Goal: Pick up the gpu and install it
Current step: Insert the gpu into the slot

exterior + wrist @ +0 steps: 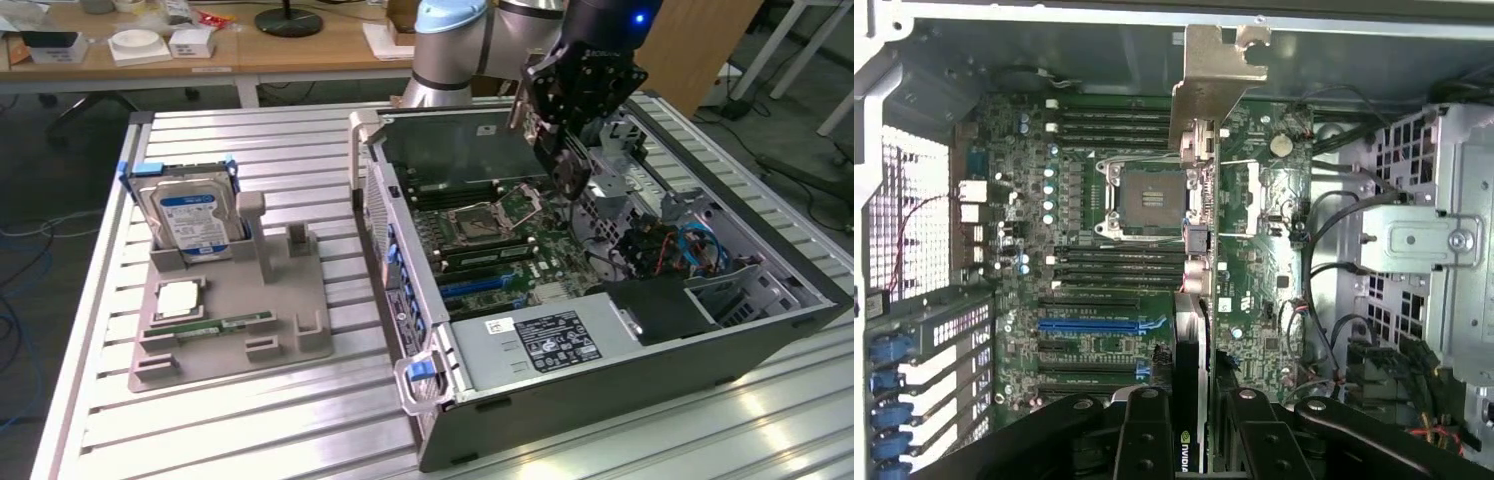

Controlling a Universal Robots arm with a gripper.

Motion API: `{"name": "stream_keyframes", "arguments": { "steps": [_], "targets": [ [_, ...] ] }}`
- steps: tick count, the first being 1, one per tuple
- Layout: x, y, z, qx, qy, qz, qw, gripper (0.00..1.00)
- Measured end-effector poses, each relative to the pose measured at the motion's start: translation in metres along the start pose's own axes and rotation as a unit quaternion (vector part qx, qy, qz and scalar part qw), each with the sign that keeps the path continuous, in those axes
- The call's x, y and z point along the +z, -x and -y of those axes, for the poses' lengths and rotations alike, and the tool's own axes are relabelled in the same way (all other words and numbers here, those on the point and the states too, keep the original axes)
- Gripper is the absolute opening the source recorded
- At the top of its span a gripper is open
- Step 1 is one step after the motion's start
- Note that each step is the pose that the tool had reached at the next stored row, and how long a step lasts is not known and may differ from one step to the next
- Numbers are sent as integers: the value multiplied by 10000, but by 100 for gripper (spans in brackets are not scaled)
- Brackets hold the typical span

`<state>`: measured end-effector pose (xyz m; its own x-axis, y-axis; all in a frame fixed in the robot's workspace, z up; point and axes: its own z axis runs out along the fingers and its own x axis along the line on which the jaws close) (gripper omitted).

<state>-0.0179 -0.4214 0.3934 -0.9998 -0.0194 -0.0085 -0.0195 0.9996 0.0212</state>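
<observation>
Wrist view showed the gpu edge-on, clamped between the two black fingers of the hand, which was closed narrowly on the thin card. The card's silver metal bracket stood at its far end from the fingers, close to the inner wall of the case. Beneath the card lay the green motherboard, with the open processor socket just beside the card's line and a blue expansion slot on the same side, nearer the fingers. Whether the card's lower edge touched the board could not be told.

Seen in the exterior view, the hand hung in the upper right of the frame, reaching straight down into the open computer case, which lay on its side on the slatted metal tabletop. A labelled power supply sat in the case's lower part.

At the exterior view's left, well apart from the case, a grey holder rested on the tabletop. It carried a blue-and-white hard drive standing upright, a square processor chip lying flat, and a narrow green memory stick below the chip.
</observation>
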Motion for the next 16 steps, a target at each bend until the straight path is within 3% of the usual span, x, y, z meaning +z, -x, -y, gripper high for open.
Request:
{"name": "stream_keyframes", "arguments": {
  "steps": [4, 7, 12, 16],
  "targets": [
    [0, 0, 0, -305, 3, -7, 9995, 26],
    [0, 0, 0, -571, 4, -13, 9984, 26],
    [2, 0, 0, -1027, 8, -22, 9947, 26],
    [3, 0, 0, -1384, 12, -29, 9904, 26]
  ]
}}
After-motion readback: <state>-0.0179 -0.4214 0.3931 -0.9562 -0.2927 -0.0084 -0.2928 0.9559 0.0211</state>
